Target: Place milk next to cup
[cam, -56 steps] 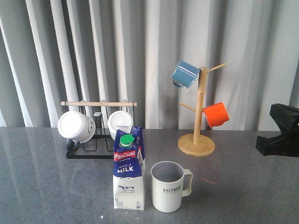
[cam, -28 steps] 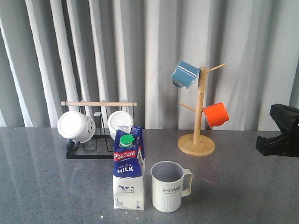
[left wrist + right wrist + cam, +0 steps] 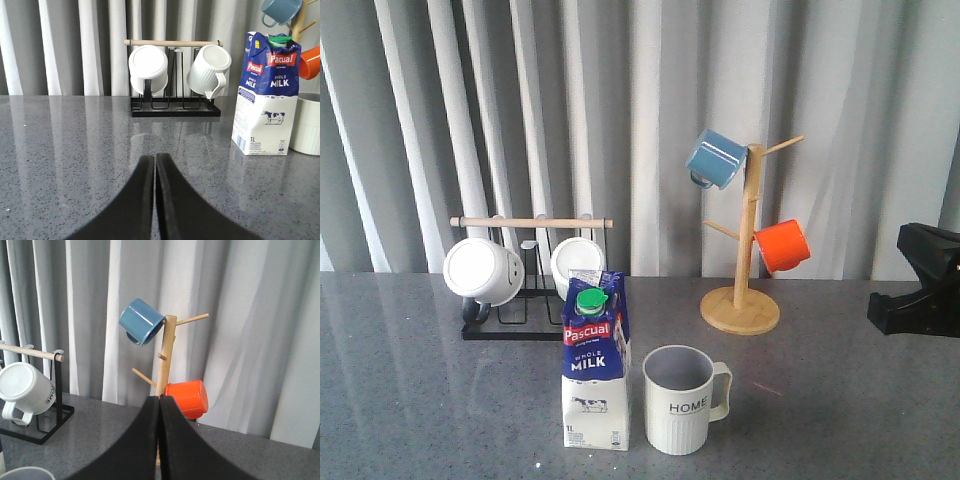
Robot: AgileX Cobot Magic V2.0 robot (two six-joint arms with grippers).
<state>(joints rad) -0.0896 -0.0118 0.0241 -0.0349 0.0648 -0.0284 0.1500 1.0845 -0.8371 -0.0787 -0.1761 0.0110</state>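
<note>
Looking forward over the grey worktop (image 3: 420, 400), I see the milk carton (image 3: 595, 362) standing upright, its long axis vertical, gable and green cap on top and its "WHOLE MILK" face turned toward my front camera. It sits just beside the cream "HOME" mug (image 3: 682, 400), on the mug's left with a narrow gap between them; the mug's handle points right, away from the carton. Behind them I have a black wire rack (image 3: 520, 290) carrying two white mugs, and a wooden mug tree (image 3: 744, 270) with a blue mug (image 3: 716, 158) and an orange mug (image 3: 783, 245). My left end effector (image 3: 154, 162) has its fingers pressed together on nothing, low over the worktop and well clear of the carton. My right end effector (image 3: 160, 402) is likewise closed and empty, facing the mug tree.
</note>
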